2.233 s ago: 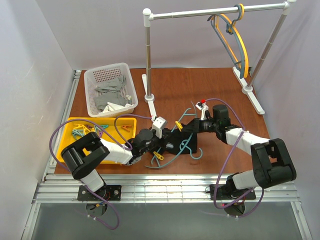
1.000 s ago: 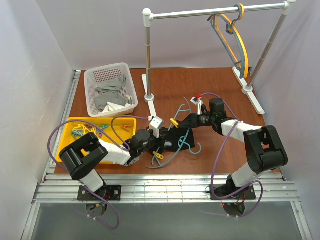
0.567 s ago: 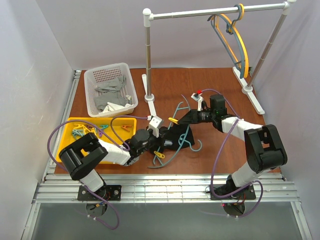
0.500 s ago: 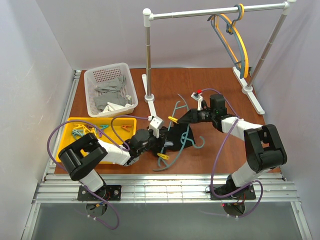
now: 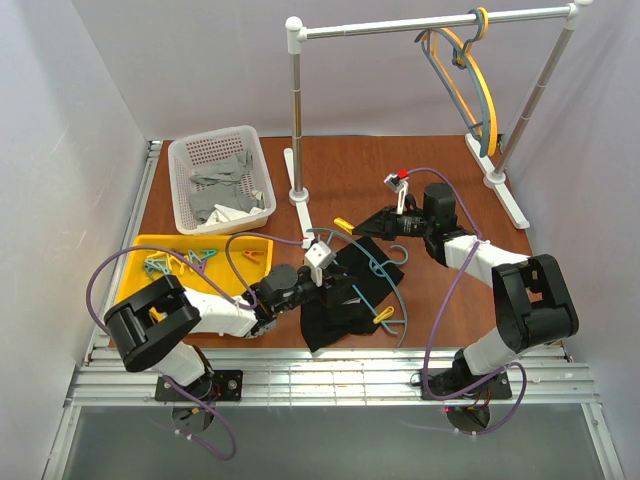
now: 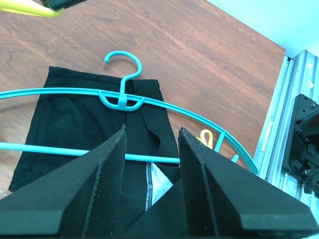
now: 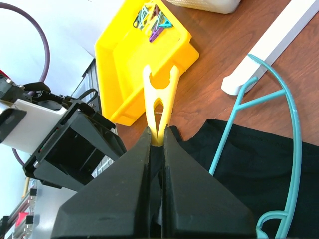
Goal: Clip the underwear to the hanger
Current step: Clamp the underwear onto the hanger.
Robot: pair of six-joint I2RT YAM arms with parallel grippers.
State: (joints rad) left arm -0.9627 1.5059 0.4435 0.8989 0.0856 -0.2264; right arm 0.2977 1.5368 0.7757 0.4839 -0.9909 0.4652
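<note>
— State of the right gripper (image 7: 158, 135)?
— Pressed together on the lower end of a yellow peg (image 7: 159, 99), the prongs pointing away from the fingers. Hangs above the far edge of the underwear (image 5: 335, 305), well apart from the near table edge.

— And the left gripper (image 6: 152, 130)?
— Parted to a middling gap, low over the garment. Frames the lower bar of the hanger (image 6: 121, 99) and a white label in the fabric. Cannot tell whether the pads touch the cloth.

— Position of the task's things?
— Underwear spread flat on the table (image 5: 420, 170), at the centre and toward the near edge. Hanger laid on top of it, with the hook toward the far right and the outer arc reaching past the garment's right edge.

— Further out?
— A second yellow peg (image 5: 383, 315) just beside that arc, at the near right. To the left, a yellow tray (image 5: 140, 255) of coloured pegs. Beyond it, a white basket (image 5: 178, 185) holding grey cloths (image 5: 225, 190). At the far right, a rail (image 5: 420, 22) bearing two other hangers.
</note>
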